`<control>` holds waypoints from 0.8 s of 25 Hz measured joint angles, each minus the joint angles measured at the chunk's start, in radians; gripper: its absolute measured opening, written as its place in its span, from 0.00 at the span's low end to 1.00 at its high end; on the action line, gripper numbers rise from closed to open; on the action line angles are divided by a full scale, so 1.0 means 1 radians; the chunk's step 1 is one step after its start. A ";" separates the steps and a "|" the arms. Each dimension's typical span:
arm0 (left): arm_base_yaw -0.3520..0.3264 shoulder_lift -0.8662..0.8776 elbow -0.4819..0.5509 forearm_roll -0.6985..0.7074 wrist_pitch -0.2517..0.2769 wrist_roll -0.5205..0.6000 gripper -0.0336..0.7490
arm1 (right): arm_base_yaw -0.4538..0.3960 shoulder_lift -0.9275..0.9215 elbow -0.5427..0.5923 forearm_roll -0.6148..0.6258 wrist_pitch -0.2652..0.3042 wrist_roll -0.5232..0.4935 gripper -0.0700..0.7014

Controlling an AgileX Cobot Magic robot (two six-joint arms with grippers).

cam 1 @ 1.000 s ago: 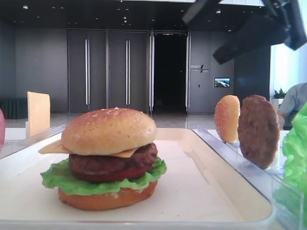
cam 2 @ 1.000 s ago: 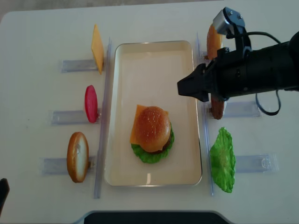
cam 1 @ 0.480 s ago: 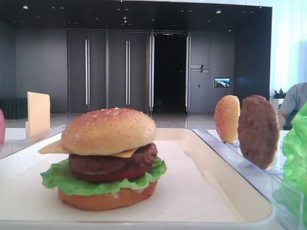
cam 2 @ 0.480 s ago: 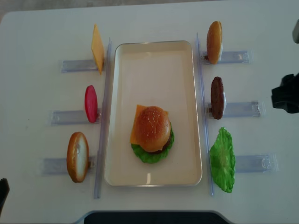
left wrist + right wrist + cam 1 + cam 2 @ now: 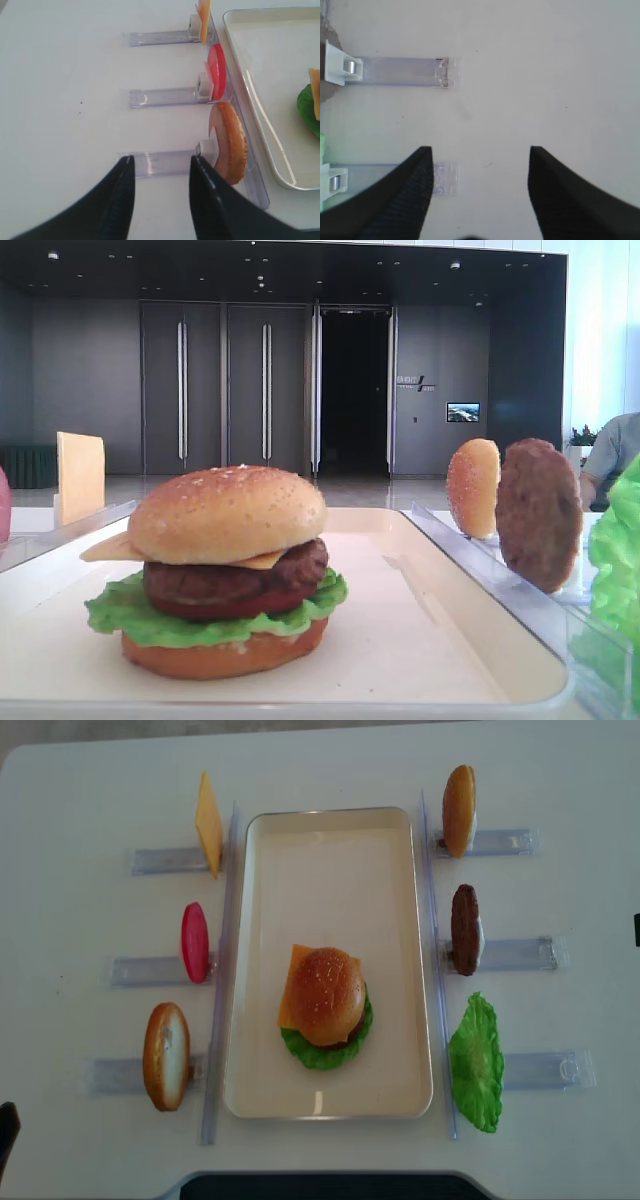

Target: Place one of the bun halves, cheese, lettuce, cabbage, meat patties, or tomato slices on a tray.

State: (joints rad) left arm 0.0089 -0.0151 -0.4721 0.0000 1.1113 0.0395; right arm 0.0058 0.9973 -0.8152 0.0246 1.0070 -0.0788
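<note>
The cream tray holds a stacked burger. Its sesame bun half sits on top of cheese, a patty, tomato and lettuce. Standing in the racks are a cheese slice, a tomato slice, an orange-brown bun piece, another bun half, a meat patty and a lettuce leaf. My right gripper is open and empty over bare table, right of the rack ends. My left gripper is open and empty, above the rack left of the orange-brown bun piece.
Clear plastic racks line both sides of the tray, each ending at a long clear rail. In the low exterior view, the right rail rises beside the tray. The table's front edge lies below the tray.
My right arm has pulled back from above the tray's right side to the right, almost out of the overhead view. The burger and the rack pieces have not moved.
</note>
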 joint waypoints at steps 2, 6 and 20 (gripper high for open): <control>0.000 0.000 0.000 0.000 0.000 0.000 0.40 | 0.000 -0.026 0.000 -0.018 0.005 0.024 0.62; 0.000 0.000 0.000 0.000 0.000 0.000 0.40 | 0.000 -0.084 0.000 -0.055 0.026 0.046 0.60; 0.000 0.000 0.000 0.000 0.000 0.000 0.40 | 0.000 -0.545 0.222 -0.058 0.109 0.181 0.60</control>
State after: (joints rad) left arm 0.0089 -0.0151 -0.4721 0.0000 1.1113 0.0395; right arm 0.0058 0.4525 -0.5931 -0.0338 1.1158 0.1023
